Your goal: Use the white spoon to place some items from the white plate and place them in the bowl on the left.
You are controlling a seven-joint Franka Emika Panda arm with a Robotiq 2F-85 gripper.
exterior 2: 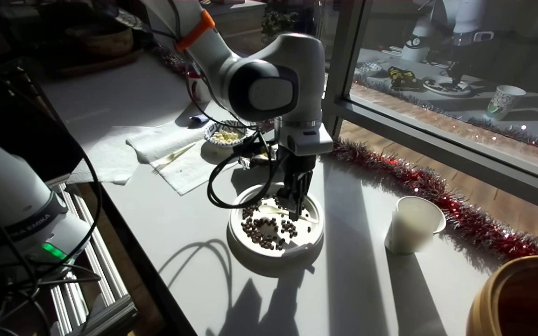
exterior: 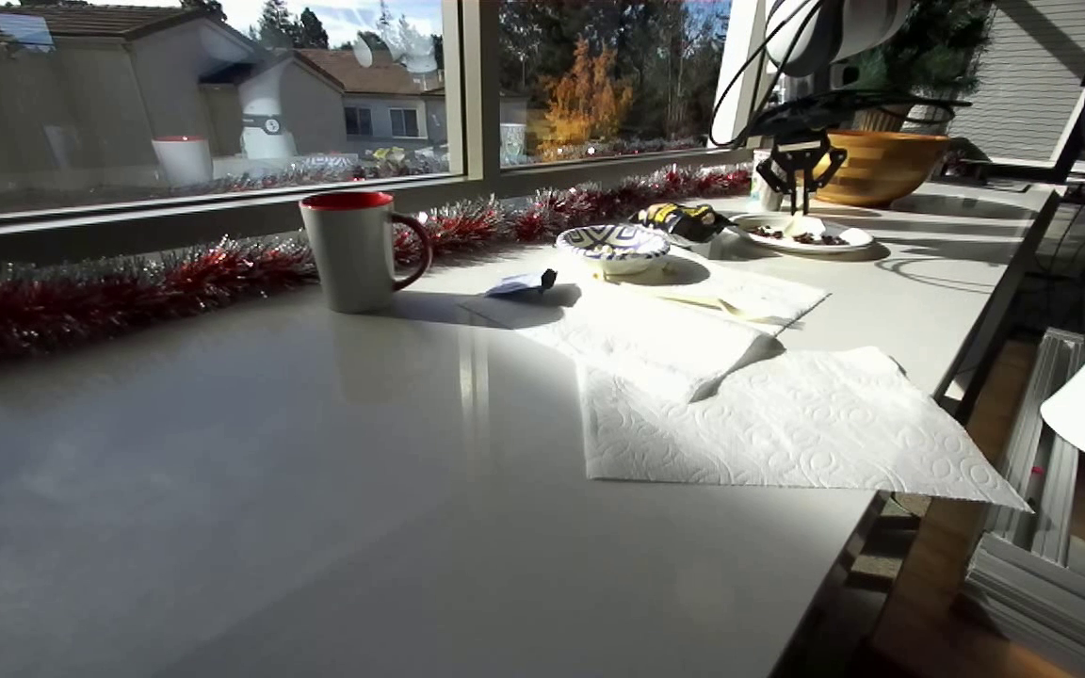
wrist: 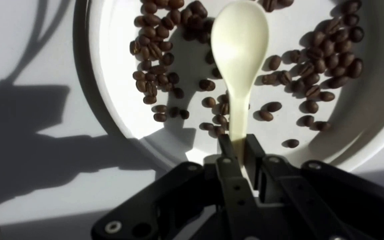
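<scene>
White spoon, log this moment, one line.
gripper: shut on white spoon; spoon load: none; dark beans: on white plate; patterned bowl: holds pale bits

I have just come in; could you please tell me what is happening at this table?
A robot arm has its gripper shut on a white spoon, over a white plate with dark brown beans. The spoon looks empty. The patterned bowl, standing apart from the plate, holds pale bits; I see no dark beans in it.
</scene>
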